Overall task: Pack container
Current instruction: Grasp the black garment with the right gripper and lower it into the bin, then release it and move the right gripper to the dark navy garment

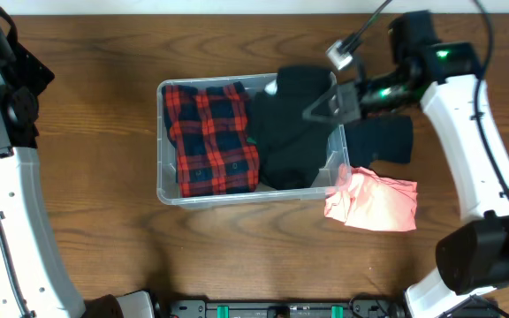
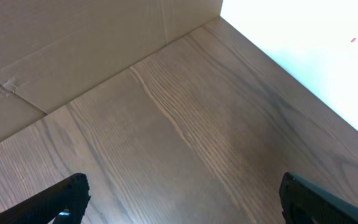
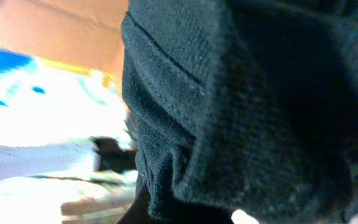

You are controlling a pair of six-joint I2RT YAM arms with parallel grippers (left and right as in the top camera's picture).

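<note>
The clear plastic container (image 1: 161, 168) sits mid-table in the overhead view. A folded red-and-black plaid garment (image 1: 215, 137) fills its left half. A black garment (image 1: 285, 141) hangs from my right gripper above its right half. My right gripper (image 1: 322, 104) is shut on the black garment, whose fabric fills the right wrist view (image 3: 260, 93). My left gripper (image 2: 184, 190) is open and empty above bare wood at the table's far left.
A crumpled pink garment (image 1: 374, 203) lies on the table against the container's near right corner. A dark folded garment (image 1: 387, 140) lies just right of the container under my right arm. Cardboard (image 2: 73, 37) borders the table by the left gripper.
</note>
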